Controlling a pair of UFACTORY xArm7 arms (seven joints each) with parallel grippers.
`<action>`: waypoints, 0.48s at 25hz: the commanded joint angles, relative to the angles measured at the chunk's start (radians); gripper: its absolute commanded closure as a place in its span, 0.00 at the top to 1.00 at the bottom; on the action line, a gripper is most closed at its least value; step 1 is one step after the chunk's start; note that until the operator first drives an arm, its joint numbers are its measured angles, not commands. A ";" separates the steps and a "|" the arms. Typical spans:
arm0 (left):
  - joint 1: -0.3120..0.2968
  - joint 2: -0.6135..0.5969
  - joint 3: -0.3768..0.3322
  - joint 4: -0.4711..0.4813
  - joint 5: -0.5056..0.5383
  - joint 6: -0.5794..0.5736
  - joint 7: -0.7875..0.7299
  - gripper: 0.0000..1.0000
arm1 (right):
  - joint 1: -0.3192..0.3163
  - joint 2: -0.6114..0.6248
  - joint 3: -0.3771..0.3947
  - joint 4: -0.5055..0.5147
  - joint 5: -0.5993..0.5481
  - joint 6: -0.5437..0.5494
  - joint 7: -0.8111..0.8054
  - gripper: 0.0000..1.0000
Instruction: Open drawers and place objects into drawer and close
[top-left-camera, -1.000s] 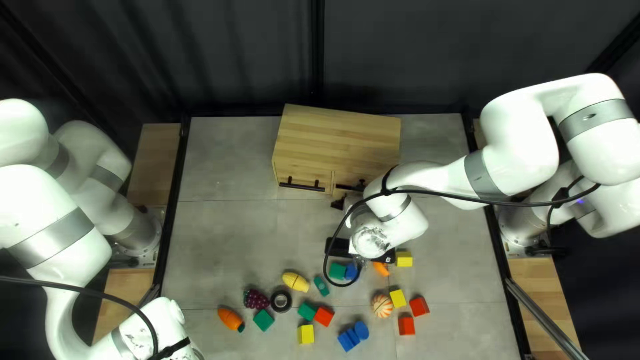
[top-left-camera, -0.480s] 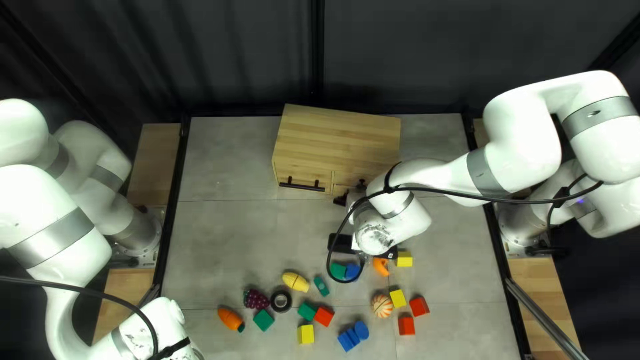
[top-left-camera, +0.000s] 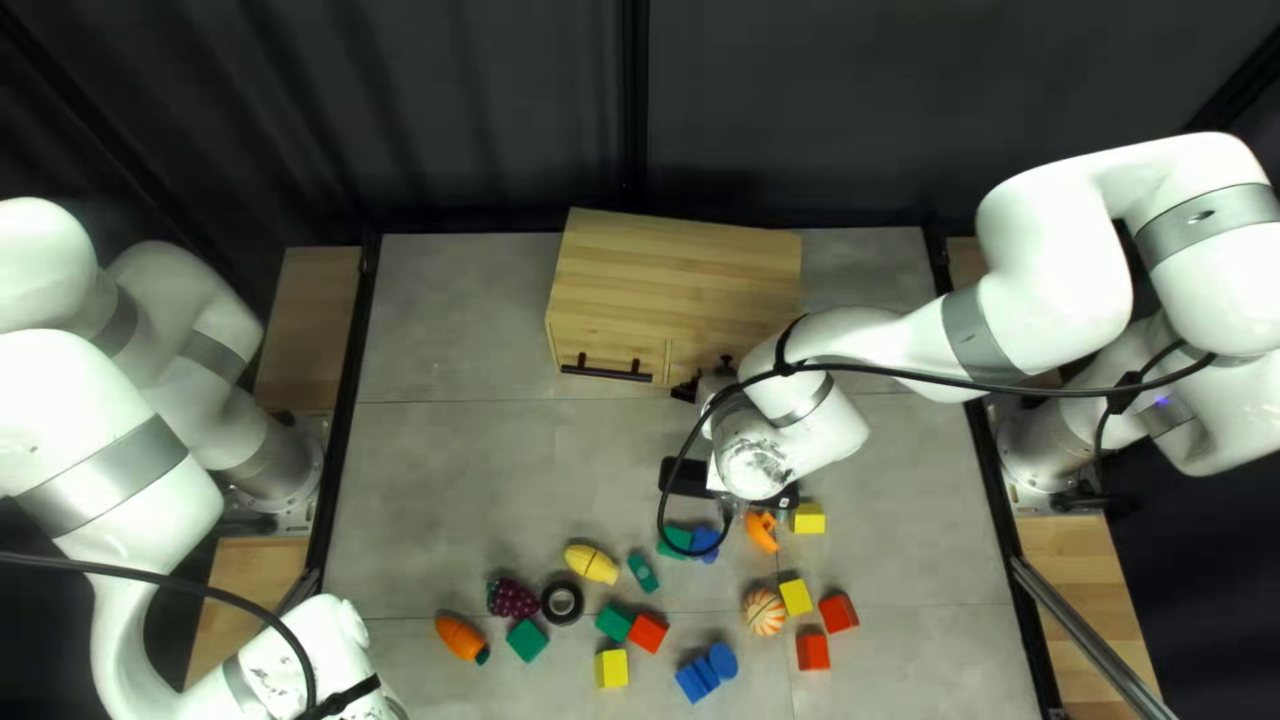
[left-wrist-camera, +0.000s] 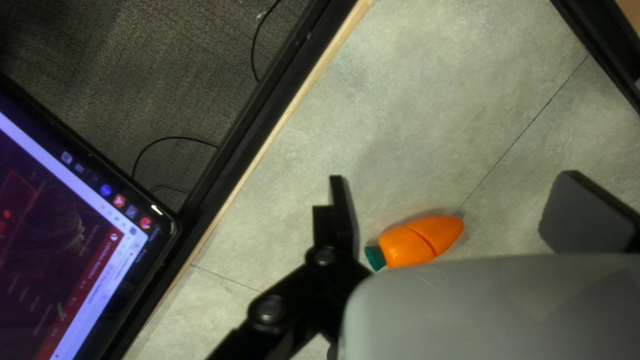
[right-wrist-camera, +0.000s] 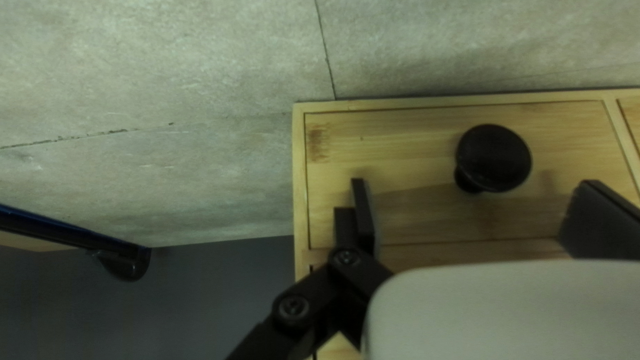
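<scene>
The small drawer's pale wooden front (right-wrist-camera: pixel 400 140) sat flush in its frame, and its round black knob (right-wrist-camera: pixel 493 157) stood out toward the right tool (top-left-camera: pixel 704 379), with a wider gap to one finger than to the other. The frame's end edge ran just beyond one finger, with grey surface (top-left-camera: pixel 467 494) past it. The cabinet (top-left-camera: pixel 680 287) stood near the far edge, and a broad stretch of surface lay between it and the scattered toys, partly overhung by the right arm (top-left-camera: pixel 874 340). A black rail (top-left-camera: pixel 350 387) bounded the left side. The right tool was spread wide around the knob's line, gripping nothing. The left tool (left-wrist-camera: pixel 453 193), also wide and holding nothing, hung over the surface near its edge, the carrot (left-wrist-camera: pixel 417 243) lying under it. The carrot was smooth, grooved around its middle, with a green end. The cabinet top showed striped wood grain, its front a black bar handle (top-left-camera: pixel 607 371); the surface was mottled, crossed by thin seams. Farther out lay knobbly purple grapes (top-left-camera: pixel 512 598), a black ring (top-left-camera: pixel 562 587), a striped round ball (top-left-camera: pixel 764 612) and coloured blocks, among them a yellow one (top-left-camera: pixel 612 668).
</scene>
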 commanded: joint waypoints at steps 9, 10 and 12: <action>0.000 0.000 0.000 0.000 0.000 0.000 0.000 1.00 | 0.105 -0.083 0.091 0.150 0.163 0.268 0.001 1.00; 0.000 0.000 0.000 0.000 0.000 0.000 0.000 1.00 | 0.116 -0.090 0.100 0.162 0.183 0.289 0.023 1.00; 0.000 0.000 0.000 0.000 0.000 0.000 0.000 1.00 | 0.138 -0.091 0.115 0.201 0.226 0.347 0.077 1.00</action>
